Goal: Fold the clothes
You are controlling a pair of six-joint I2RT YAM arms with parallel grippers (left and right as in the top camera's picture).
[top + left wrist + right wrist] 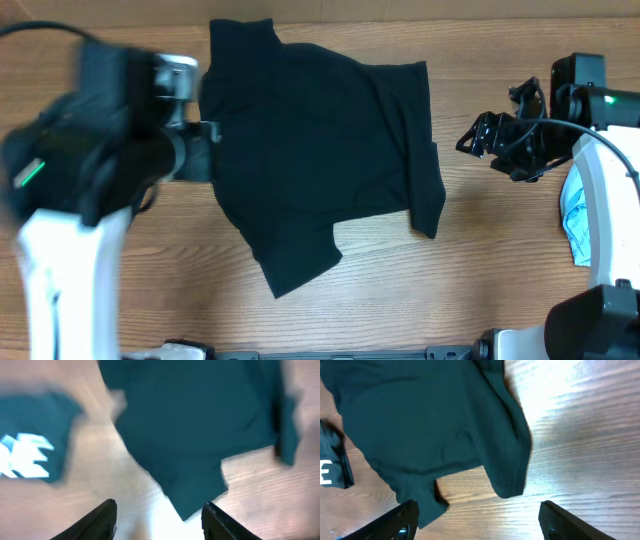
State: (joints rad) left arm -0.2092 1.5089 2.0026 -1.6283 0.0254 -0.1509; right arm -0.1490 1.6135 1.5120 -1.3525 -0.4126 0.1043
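Lying across the middle of the table (pixel 480 260), the black shirt (pixel 310 140) is spread mostly flat but with a ragged outline. One corner trails toward the near side, and a strip along its right side looks doubled over the body. I judge the fold barely begun: no clean rectangle yet, sleeves and hem not squared, and every later fold left to do.

A dark top with white lettering (pixel 30 450) lies apart from the shirt in both wrist views. The overhead view does not show it, probably because the left arm covers it. A light blue piece (pixel 578 215) sits at the table's right edge beside the right arm. The top looks folded and the blue piece unfolded, so most of the task remains.

The left tool (pixel 159 505) has its fingers parted to a middling gap with a corner of the shirt and bare wood in view between them, and it holds nothing. Overhead, it sits just beside the shirt's left edge. The right tool (pixel 477 507) is spread wide and empty, well apart from the shirt's right hem with clear wood between.

The shirt's far edge runs close to the table's far edge, so there is little room to work there. The near side and the right side offer open wood for dragging or flipping cloth. The left side is crowded by the arm and, I judge, the lettered top.
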